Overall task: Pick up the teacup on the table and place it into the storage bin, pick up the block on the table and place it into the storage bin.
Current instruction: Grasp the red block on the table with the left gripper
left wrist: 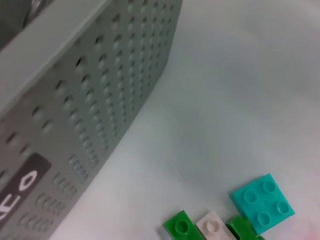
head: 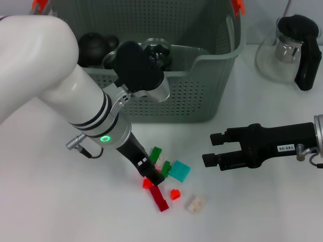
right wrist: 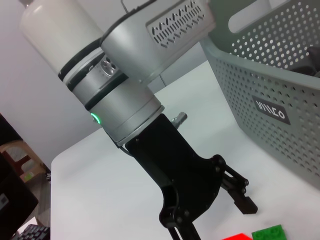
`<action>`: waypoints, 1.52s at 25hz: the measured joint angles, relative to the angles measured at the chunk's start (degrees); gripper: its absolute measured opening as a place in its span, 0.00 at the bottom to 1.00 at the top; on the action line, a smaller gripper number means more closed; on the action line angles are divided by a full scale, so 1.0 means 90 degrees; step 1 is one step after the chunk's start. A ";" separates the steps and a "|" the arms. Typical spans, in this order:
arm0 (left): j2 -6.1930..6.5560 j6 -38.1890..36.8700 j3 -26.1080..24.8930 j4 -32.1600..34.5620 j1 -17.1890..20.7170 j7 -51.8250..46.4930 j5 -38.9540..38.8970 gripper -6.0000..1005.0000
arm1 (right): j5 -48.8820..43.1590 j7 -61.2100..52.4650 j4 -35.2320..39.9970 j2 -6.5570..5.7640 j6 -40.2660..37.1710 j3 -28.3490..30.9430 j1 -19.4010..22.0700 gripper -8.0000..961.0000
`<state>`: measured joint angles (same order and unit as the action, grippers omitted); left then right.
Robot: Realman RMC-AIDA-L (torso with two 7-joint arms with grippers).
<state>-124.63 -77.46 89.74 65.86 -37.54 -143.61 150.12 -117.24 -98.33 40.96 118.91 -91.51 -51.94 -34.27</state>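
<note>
Plastic building blocks lie scattered on the white table (head: 45,212) just in front of the grey-green perforated storage bin (head: 202,91): a teal square block (head: 179,171), green blocks (head: 156,154), a long red block (head: 159,197), a small red piece (head: 175,194) and a pale one (head: 195,203). The left gripper (head: 151,174) reaches down among them, its black fingers parted around the red and green pieces; it grips none of them. Dark round teaware (head: 93,48) sits inside the bin. The right gripper (head: 214,149) hovers open and empty, well apart to the right of the blocks. A glass pitcher with a black handle (head: 290,48) stands beside the bin.
</note>
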 joint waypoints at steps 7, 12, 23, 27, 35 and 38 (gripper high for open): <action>0.0000 0.0019 0.0104 -0.0075 -0.0020 -0.0004 -0.0023 0.87 | -0.0012 0.0000 0.0000 0.0000 0.0009 0.0000 -0.0006 0.86; 0.0000 0.0099 0.0181 -0.0082 -0.0021 -0.0011 -0.0023 0.75 | -0.0012 0.0007 0.0000 0.0000 0.0016 0.0000 -0.0016 0.86; 0.0000 0.0164 0.0245 -0.0178 -0.0033 -0.0015 -0.0048 0.60 | 0.0002 0.0008 0.0000 0.0000 0.0003 0.0000 0.0000 0.86; 0.0000 0.0165 0.0275 -0.0217 -0.0031 -0.0017 -0.0050 0.60 | 0.0005 0.0009 0.0000 0.0000 0.0003 0.0000 0.0000 0.86; -0.0007 0.0174 0.0313 -0.0229 -0.0028 -0.0020 -0.0069 0.60 | 0.0006 0.0009 0.0002 0.0000 -0.0005 0.0000 -0.0001 0.86; -0.0011 0.0173 0.0316 -0.0229 -0.0028 -0.0020 -0.0070 0.60 | 0.0006 0.0021 0.0004 0.0000 -0.0004 0.0000 -0.0001 0.86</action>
<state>-124.72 -75.90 92.58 63.79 -37.79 -143.79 149.49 -117.18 -98.15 40.99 118.92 -91.55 -51.94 -34.28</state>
